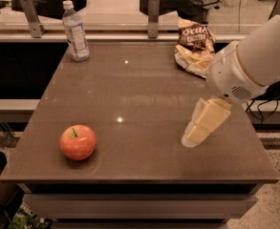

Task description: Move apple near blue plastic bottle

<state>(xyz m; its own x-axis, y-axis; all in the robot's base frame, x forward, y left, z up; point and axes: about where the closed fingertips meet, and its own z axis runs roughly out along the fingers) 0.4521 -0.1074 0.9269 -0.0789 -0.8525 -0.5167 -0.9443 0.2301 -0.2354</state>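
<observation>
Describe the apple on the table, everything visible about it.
The apple is round and red-orange, with a yellowish patch near the top and a short dark stem pointing up. It looks whole and smooth-skinned. It sits upright near the front left corner of the brown table, touching only the tabletop. The pincer hangs well to its right, apart from it.

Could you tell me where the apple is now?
In the camera view, the apple sits at the table's front-left corner, the blue plastic bottle at back left, the gripper over the front right.
</observation>
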